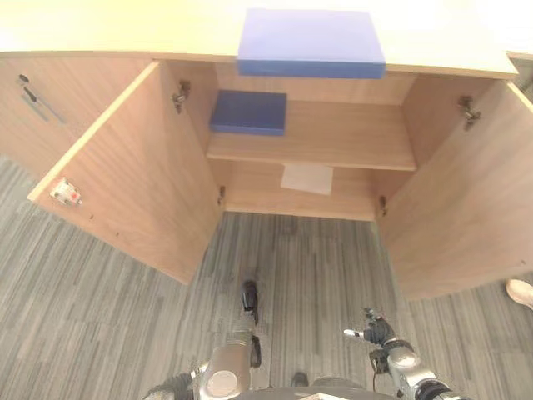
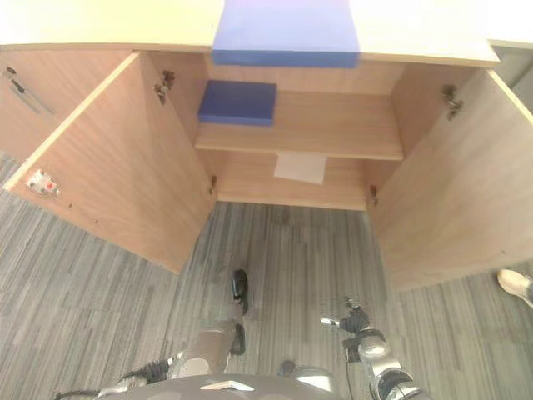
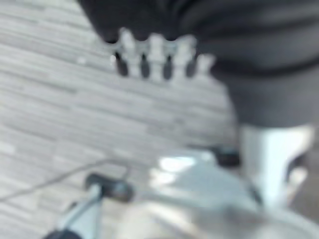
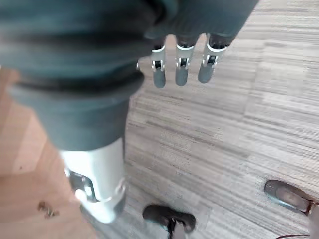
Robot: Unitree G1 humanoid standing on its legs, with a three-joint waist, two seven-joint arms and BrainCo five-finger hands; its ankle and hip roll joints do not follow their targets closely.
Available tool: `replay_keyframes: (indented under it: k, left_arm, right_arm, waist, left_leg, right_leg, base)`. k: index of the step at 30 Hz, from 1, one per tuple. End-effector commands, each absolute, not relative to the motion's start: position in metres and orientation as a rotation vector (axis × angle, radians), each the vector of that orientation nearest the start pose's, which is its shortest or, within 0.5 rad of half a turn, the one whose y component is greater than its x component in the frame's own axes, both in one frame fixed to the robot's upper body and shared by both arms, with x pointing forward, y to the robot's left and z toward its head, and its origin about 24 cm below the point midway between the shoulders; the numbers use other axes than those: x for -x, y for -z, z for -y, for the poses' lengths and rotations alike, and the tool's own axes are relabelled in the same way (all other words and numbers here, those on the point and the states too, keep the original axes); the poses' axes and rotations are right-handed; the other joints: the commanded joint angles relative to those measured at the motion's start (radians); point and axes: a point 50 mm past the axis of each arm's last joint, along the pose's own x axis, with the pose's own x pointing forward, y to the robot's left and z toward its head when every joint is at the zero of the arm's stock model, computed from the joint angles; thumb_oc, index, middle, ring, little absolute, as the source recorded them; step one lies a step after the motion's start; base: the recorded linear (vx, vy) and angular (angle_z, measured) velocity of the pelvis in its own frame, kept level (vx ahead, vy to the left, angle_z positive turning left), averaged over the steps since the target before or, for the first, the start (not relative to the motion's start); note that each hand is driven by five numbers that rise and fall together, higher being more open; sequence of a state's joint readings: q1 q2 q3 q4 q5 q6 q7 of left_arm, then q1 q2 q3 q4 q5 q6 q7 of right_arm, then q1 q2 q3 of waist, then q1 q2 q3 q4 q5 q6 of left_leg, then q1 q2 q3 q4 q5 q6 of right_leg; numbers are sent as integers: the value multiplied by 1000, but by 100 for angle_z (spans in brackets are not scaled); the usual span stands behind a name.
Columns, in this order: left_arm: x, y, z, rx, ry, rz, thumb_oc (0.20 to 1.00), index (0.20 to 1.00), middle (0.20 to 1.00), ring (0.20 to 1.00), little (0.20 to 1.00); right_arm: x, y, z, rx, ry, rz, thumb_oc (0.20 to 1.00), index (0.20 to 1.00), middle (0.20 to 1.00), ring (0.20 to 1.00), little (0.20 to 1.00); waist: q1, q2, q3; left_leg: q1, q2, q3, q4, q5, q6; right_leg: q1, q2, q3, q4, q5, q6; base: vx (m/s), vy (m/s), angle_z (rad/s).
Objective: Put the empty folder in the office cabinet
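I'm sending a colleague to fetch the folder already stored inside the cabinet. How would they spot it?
Find the wooden cabinet standing with both doors open. On its upper shelf, at the left end, lies a dark blue folder, flat. It is smaller and darker than the blue folder on the cabinet top, and unlike the white sheet on the shelf below.

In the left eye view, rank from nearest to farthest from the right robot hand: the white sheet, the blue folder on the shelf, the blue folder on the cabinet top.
From the right robot hand:
1. White sheet, on the cabinet's bottom shelf.
2. Blue folder on the shelf, at the shelf's left end.
3. Blue folder on the cabinet top, overhanging the front edge.
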State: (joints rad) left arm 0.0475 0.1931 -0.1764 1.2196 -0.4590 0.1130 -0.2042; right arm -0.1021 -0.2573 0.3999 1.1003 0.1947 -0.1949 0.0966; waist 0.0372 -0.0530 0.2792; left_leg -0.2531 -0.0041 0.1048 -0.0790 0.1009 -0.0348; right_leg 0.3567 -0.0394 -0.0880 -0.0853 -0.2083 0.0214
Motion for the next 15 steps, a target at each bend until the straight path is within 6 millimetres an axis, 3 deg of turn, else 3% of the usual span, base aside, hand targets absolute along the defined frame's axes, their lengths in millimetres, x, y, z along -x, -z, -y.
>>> replay_keyframes:
  k: [1,6,10,12,15]
  left_arm:
    - [-71,171,-196,216,-47,-1340,1000,1000,1000,1000,1000]
    - [-77,170,-199,208,-34,-1340,1000,1000,1000,1000,1000]
    - [-81,169,-201,179,4,-1345,1000,1000,1000,1000,1000]
    - [-82,169,-203,174,-4,-1345,1000,1000,1000,1000,1000]
    - [-85,168,-206,177,-23,-1336,1000,1000,1000,1000,1000]
  right_arm:
    - [-165,130,196,378,-331,-804,1000,1000,1000,1000,1000]
    - [-153,141,195,335,-246,-917,1000,1000,1000,1000,1000]
    - [-155,142,196,321,-200,-931,1000,1000,1000,1000,1000]
    - [-160,141,194,354,-199,-912,1000,1000,1000,1000,1000]
    - [-163,140,191,396,-221,-896,1000,1000,1000,1000,1000]
  waist:
    - [4,40,-66]
    - [8,49,-94]
    - [6,63,-101]
    - [4,70,-96]
    - [7,69,-89]
  left_leg:
    - [116,23,54,85,-48,19]
    - [209,-7,28,23,-79,64]
    - [265,-12,33,6,-99,98]
    - [293,1,59,6,-115,101]
    - [309,25,98,8,-123,89]
  right_leg:
    - [-118,8,13,51,83,19]
    - [-147,-23,-43,115,70,34]
    - [-221,-84,-111,284,101,66]
    - [-272,-128,-146,320,129,82]
    - [-283,-158,-180,267,157,93]
  base:
    - [242,211,-96]
    - [215,158,-32]
    - [150,115,15]
    - [82,25,-17]
    - [53,-90,-32]
